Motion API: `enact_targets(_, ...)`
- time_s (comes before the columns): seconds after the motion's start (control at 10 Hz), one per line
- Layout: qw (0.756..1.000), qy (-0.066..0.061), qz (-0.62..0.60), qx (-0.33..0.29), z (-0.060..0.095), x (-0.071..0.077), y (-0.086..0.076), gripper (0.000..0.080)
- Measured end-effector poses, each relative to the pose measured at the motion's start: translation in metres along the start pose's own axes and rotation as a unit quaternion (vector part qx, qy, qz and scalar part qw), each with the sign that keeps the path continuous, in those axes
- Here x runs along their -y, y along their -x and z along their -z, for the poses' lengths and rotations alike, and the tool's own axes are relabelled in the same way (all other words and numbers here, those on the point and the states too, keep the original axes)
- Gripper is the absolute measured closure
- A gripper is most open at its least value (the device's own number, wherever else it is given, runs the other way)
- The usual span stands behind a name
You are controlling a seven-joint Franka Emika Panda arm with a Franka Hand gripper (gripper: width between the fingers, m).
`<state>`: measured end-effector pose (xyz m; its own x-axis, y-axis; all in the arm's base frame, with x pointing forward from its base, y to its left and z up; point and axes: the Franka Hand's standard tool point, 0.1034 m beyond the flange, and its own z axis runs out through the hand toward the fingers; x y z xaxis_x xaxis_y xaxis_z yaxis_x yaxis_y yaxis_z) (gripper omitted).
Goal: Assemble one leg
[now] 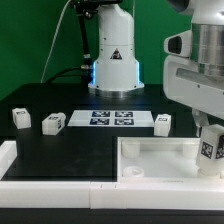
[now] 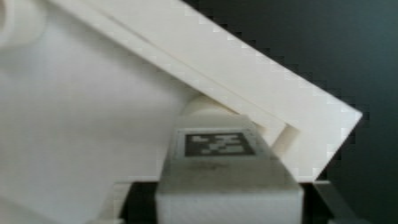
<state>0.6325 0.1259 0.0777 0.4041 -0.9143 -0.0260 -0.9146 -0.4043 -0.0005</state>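
The hand is closed on a leg, a small white block with a black-and-white square tag on its face. In the wrist view the leg sits squeezed between the two dark fingers, with the tag facing the camera and the hand only a little wider than the block itself. The leg is held upright, pointing down from the hand.

The leg is at a corner of the white tray, the near corner on the exterior view's right. In the wrist view the tray's raised rim runs as a slanted band across the frame, and the leg's far end lies right against the spot where the rim bends. Whether the leg is seated in a socket or only touches the rim cannot be told.

The tray lies on the black desk, at the front on the exterior view's right. Behind it, a second leg stands just beside the end of the marker board. Near the board's other end stands a third leg, and a fourth leg is further out towards the exterior view's left. All three stand apart from the tray and from each other. The arm comes down from the upper corner on the exterior view's right.
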Motion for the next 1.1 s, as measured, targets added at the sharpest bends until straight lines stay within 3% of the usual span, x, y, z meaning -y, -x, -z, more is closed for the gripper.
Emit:
enact_targets(0.2, 0.998, -0.001, -0.062, 0.003, 0.0002, 0.0004, 0.0001, 0.0508)
enact_targets(0.5, 0.999, 0.000, 0.051, 0.002, 0.0004, 0.0002, 0.0002, 0.0440)
enact_targets(0.6, 0.992, 0.000, 0.127, 0.002, 0.0006, 0.0006, 0.0008, 0.0254)
enact_targets(0.7, 0.983, -0.001, 0.182, 0.002, 0.0002, 0.0007, 0.0004, 0.0182)
enact_targets(1.1, 0.900, -0.001, 0.436, 0.002, -0.0016, -0.0011, -0.0050, 0.0152)
